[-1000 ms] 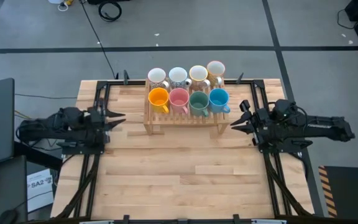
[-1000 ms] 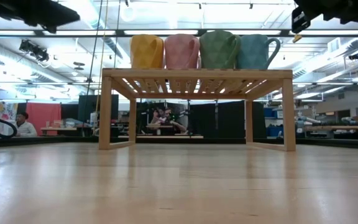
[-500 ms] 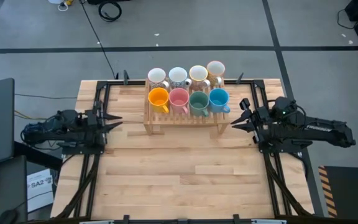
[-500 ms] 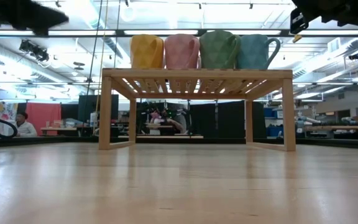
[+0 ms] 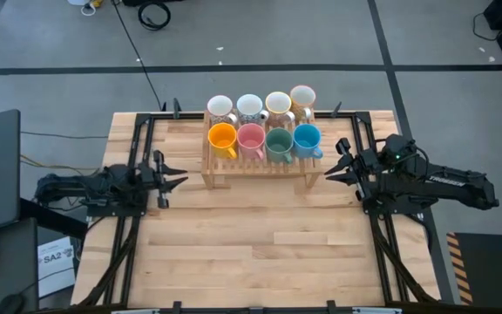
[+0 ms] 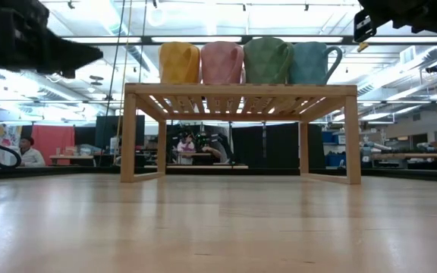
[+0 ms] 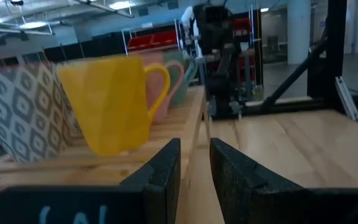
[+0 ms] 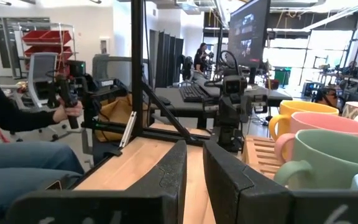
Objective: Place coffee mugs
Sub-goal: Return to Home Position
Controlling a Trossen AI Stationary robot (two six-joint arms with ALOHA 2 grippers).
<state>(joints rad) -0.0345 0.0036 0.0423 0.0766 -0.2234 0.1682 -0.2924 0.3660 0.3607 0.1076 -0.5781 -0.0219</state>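
Note:
Eight coffee mugs stand upright, bottoms on the slatted top of a wooden rack [image 5: 255, 170] at the table's far middle. The front row is orange [image 5: 222, 136], pink [image 5: 250, 136], green [image 5: 278, 140] and blue [image 5: 307, 136]. Behind them stand white and cream mugs [image 5: 220, 106], one of them dark-patterned [image 7: 20, 109]. My left gripper [image 5: 179, 179] hangs level just left of the rack, pointing at it, narrowly open with nothing between its fingers [image 7: 194, 155]. My right gripper [image 5: 328, 170] hangs level just right of the rack, higher up, also narrowly open and holding nothing [image 8: 194, 155].
Black frame rails [image 5: 138, 148] run along the table's left and right sides. Bare wooden tabletop [image 5: 260, 235] stretches from the rack to the near edge. Beyond the table, the right wrist view shows a seated person's arm and hand [image 8: 67, 112] on a handle.
My left gripper has sunk from high above the table to about the height of the mugs, staying left of the rack and still pointing at it. The mugs and the rack have not moved.

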